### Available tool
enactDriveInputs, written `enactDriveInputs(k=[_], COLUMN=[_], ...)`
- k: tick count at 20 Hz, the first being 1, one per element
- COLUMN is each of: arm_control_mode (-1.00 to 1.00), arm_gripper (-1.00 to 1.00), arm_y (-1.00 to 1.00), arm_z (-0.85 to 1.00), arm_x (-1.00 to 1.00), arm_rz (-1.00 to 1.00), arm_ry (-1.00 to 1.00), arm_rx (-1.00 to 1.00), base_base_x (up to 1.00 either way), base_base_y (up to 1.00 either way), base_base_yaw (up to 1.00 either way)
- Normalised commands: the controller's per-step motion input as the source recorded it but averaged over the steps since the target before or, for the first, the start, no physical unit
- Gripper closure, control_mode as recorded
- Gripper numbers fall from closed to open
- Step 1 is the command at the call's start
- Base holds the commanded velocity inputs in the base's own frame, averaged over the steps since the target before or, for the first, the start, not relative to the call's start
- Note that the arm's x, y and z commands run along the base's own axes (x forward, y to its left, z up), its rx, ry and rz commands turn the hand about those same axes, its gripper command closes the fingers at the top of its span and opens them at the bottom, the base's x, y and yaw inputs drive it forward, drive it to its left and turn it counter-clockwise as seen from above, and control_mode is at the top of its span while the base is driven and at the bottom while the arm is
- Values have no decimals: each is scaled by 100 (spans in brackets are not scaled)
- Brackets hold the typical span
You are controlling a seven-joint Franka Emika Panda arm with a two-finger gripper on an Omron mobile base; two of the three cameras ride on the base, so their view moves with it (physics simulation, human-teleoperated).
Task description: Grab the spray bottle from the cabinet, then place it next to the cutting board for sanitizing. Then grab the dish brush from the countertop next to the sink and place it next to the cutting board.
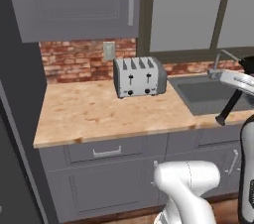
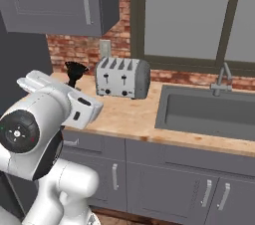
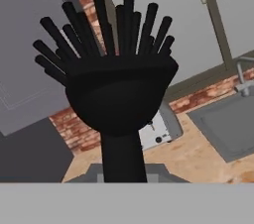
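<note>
My gripper (image 1: pixel 237 90) is shut on the dish brush (image 1: pixel 227 110), held in the air in front of the countertop (image 1: pixel 99 114), close to me. The brush's black handle slants down and its bristly head points up. In the hand view the brush head (image 3: pixel 119 84) looms close, its handle dropping between my fingers. From the right base view the brush head (image 2: pixel 75 69) pokes up behind my hand. The grey cabinet (image 1: pixel 74 5) hangs above the counter with its door closed. The spray bottle and the cutting board are out of view.
A silver toaster (image 1: pixel 140 77) stands at the back of the counter against the brick wall. The faucet (image 2: pixel 222 79) rises behind the sink basin (image 2: pixel 209 112). Grey drawers and doors (image 1: pixel 106 153) run below the counter. A dark tall unit (image 1: pixel 15 119) borders the left.
</note>
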Motion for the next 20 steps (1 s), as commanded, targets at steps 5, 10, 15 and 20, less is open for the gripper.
enactDriveInputs(k=[5,10,15,20], arm_control_mode=[100,100,100,100], arm_gripper=[100,100,100,100], arm_y=[0,0,0,0], arm_z=[0,0,0,0], arm_x=[0,0,0,0], arm_rz=[0,0,0,0], arm_ry=[0,0,0,0], arm_rx=[0,0,0,0], base_base_x=[-98,-93,-27,0], base_base_y=[60,81,99,73], base_base_yaw=[0,3,42,78])
